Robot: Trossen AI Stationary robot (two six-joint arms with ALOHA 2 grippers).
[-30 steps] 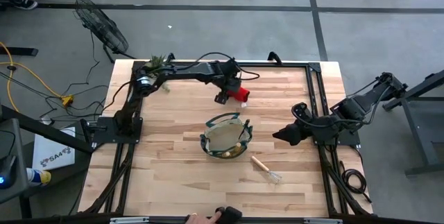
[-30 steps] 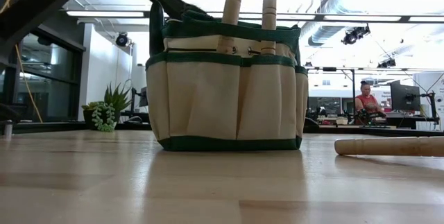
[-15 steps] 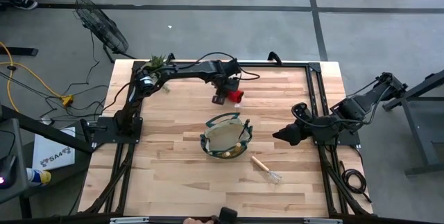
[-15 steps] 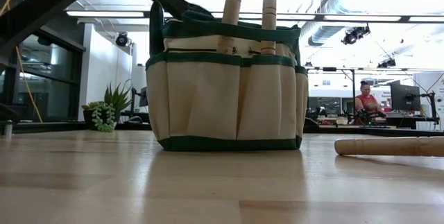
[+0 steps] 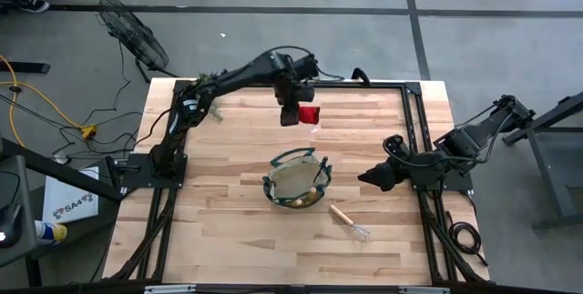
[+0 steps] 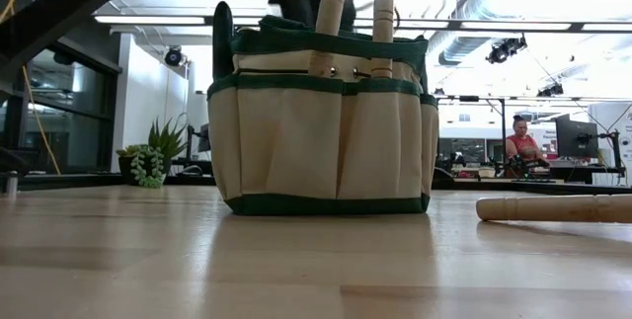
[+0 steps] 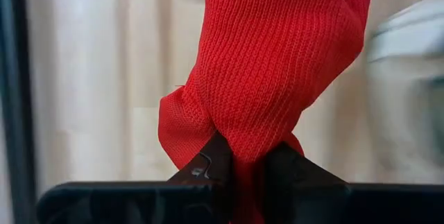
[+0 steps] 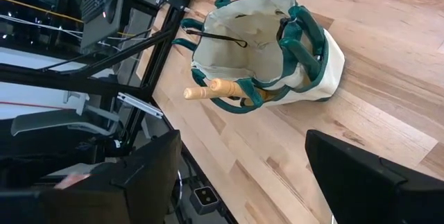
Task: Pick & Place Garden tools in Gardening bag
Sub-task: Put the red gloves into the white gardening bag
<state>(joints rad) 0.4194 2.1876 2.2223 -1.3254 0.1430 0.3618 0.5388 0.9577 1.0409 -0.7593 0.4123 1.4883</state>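
since a second ago the left gripper (image 5: 293, 112) is lifting clear of the tabletop (image 5: 228, 212) and drawing toward the far edge, carrying the red glove (image 5: 310, 115) up with it; the right arm is staying put. its fingers (image 7: 208, 168) are clamping together on a bunched fold of the knit, and the rest of the glove (image 7: 277, 64) is hanging loose. being soft, light and floppy, the glove is probably going to swing and drape, so a pinch on gathered fabric is looking adequate. the gardening bag (image 5: 297, 180) is sitting mid-table, well apart from the glove, its mouth open but partly crowded by wooden handles (image 6: 331, 13). the wire rake (image 5: 349, 221) is lying just beside the bag. the right gripper (image 5: 372, 177) is waiting near the bag with fingers (image 8: 361, 175) apart, narrowing room on that side
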